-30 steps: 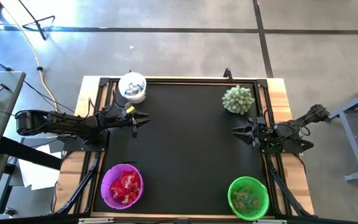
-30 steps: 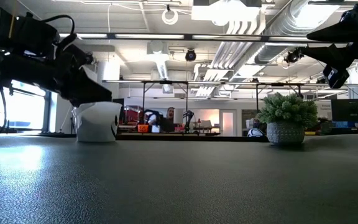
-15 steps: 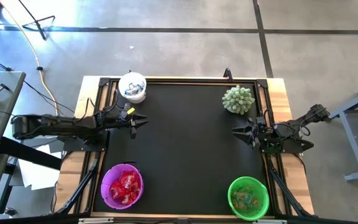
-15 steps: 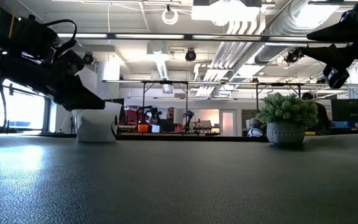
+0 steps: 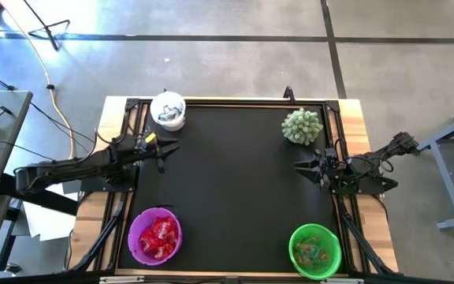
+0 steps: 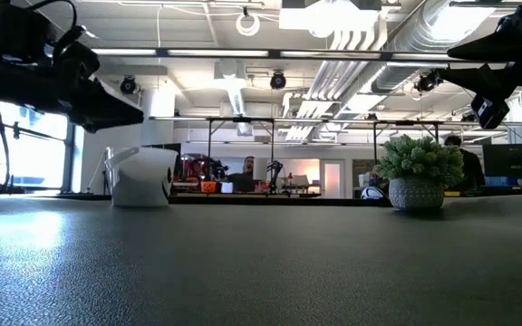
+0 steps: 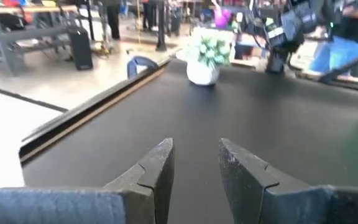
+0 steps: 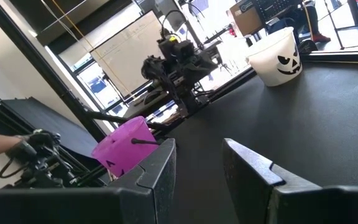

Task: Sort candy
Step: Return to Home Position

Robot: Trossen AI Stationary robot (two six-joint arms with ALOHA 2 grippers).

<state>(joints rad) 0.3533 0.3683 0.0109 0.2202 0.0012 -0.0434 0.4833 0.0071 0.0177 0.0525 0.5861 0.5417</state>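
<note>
From above, my left gripper (image 5: 162, 148) hangs over the desk's (image 5: 235, 197) left edge, its fingers spread a little with nothing between them. My right gripper (image 5: 302, 167) waits at the right edge, likewise parted and empty, and the two point toward each other across the black top. I see no loose candy on that top. The candy (image 5: 158, 237) I can make out is red packets in the purple bucket (image 5: 131, 237) at the near-left corner, a mixed lot in the green bucket (image 5: 292, 248) at the near-right corner, and a few pieces in the white bucket (image 5: 154, 106) at the far-left corner. A spiky potted plant (image 5: 302, 126) stands at the far-right corner. From desk height, my left gripper is raised clear of the surface, above the white bucket (image 6: 143, 177), with bare top stretching across to the plant (image 6: 417, 177). Past my left fingers (image 7: 157, 171), which stand apart around an empty gap, I look along the desk to the plant and my right arm (image 7: 291, 25). Past my right fingers (image 8: 157, 174), also apart, I see the white bucket with its pumpkin face, the purple bucket and my left arm (image 8: 179, 62). I judge the sorting finished, so only folding home is left. The white bucket lies just beyond my left gripper toward the far edge. That arm should therefore draw straight back along its own length, over the left edge, rather than swing toward that corner.
</note>
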